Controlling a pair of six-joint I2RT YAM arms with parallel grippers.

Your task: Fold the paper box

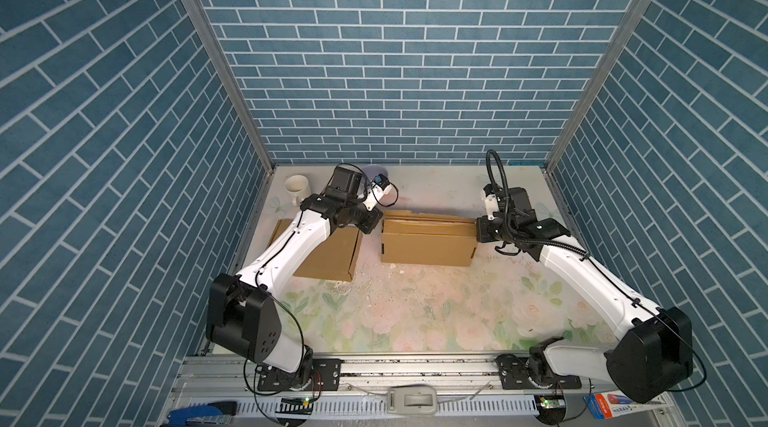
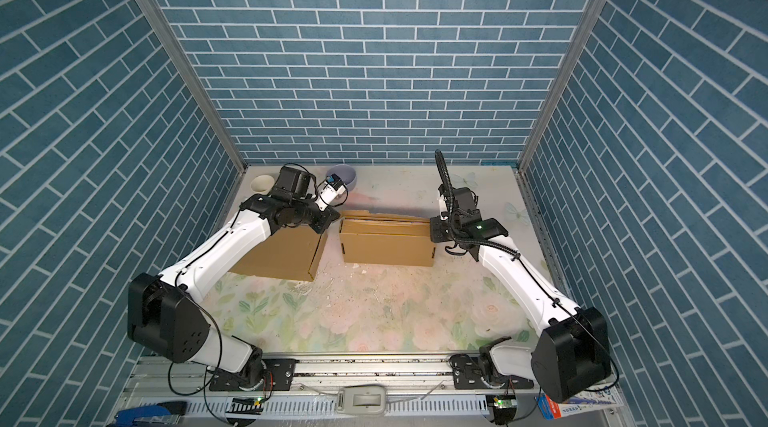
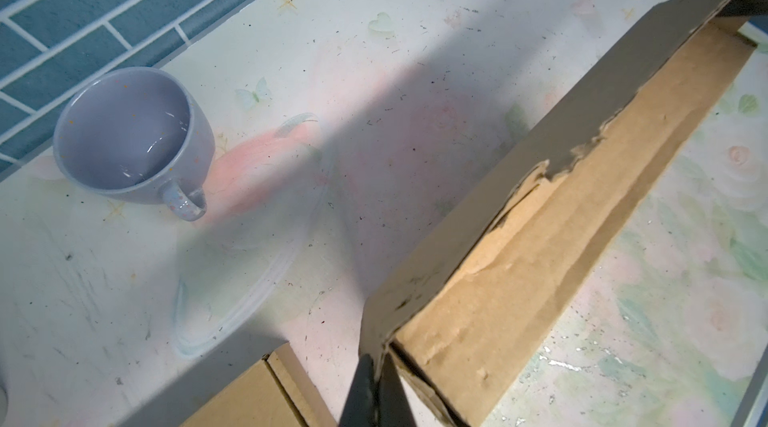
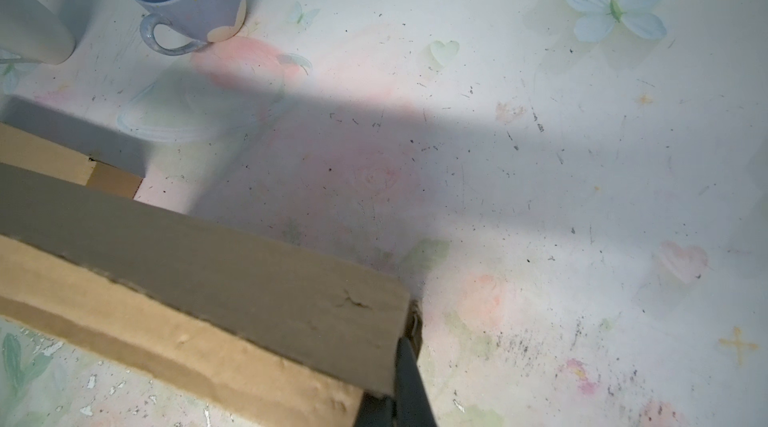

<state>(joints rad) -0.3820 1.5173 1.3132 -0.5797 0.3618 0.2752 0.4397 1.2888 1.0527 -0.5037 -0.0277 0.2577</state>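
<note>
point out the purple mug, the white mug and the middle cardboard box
purple mug point(image 3: 133, 134), left wrist view, on its inner wall
white mug point(image 1: 297, 186), in a top view, inside its mouth
middle cardboard box point(image 1: 428, 249), in a top view, on its near side wall

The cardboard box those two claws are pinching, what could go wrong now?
The brown cardboard box is held only at its corners by the left claw and right claw; it might slip out. Its flap edge is already torn, so pulling could rip it more. The lilac ceramic mug stands nearby and could get knocked.
</note>
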